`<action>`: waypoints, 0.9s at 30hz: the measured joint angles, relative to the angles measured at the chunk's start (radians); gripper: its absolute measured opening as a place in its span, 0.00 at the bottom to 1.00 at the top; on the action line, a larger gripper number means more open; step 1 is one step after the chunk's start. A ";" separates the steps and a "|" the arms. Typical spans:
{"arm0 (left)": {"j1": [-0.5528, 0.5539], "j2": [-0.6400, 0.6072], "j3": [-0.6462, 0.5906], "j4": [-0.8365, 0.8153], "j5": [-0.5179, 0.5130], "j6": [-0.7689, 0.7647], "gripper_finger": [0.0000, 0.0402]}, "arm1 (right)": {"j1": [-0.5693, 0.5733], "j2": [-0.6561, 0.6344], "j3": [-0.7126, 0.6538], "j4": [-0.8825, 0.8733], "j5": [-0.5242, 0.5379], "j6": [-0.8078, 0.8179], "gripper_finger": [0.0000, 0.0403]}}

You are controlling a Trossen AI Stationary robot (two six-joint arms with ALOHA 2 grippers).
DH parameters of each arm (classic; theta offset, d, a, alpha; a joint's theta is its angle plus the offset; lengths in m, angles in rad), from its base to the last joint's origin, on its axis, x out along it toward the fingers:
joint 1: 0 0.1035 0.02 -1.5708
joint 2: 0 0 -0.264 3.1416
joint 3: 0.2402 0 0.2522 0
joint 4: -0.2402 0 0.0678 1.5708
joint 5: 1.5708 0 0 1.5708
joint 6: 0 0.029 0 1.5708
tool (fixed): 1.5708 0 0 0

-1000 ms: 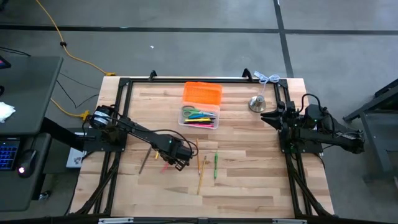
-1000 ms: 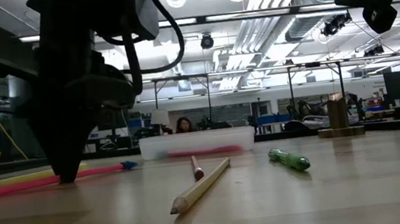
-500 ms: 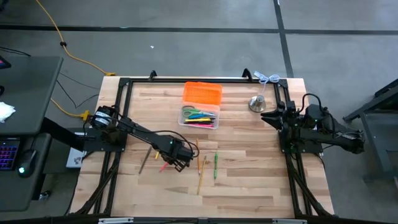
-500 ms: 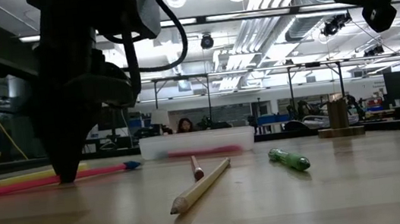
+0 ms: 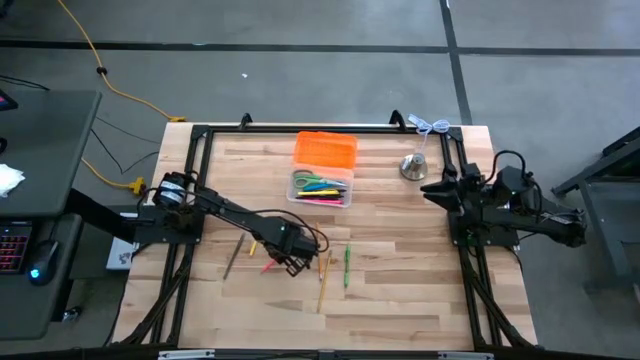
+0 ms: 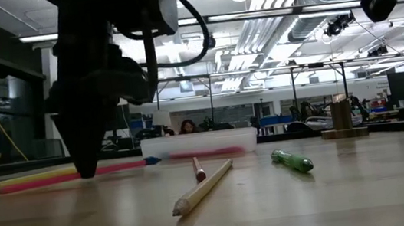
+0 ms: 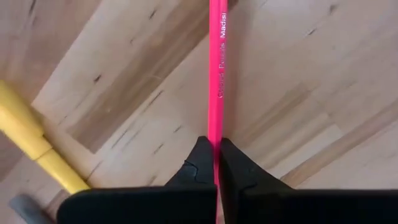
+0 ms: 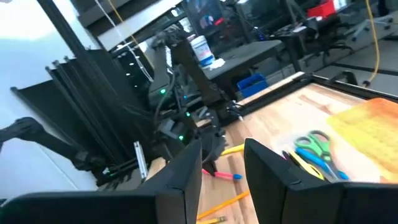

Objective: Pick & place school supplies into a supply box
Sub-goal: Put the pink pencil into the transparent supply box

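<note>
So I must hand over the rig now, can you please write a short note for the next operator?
Left pincer: shut on the pink pencil, low at the table, front-left of centre.
Right pincer: open, holding nothing, waiting above the right edge of the table.
Supply box: open at the back centre, orange lid folded back. Green-handled scissors and some pens are already inside.
Left to do: bring the pink pencil to the box, then the yellow marker, the dark pen, the two wooden pencils and the green pen, all on the table.
</note>
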 joint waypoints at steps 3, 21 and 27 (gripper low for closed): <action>-0.001 0.000 0.017 0.003 -0.001 0.019 0.05 | 0.000 0.000 0.000 0.014 -0.001 0.002 0.24; 0.073 -0.004 0.156 -0.074 0.003 0.253 0.07 | 0.000 0.131 0.000 0.095 -0.070 0.115 0.24; 0.137 -0.005 0.225 -0.078 0.004 0.379 0.07 | 0.000 0.292 0.000 0.218 -0.106 0.129 0.24</action>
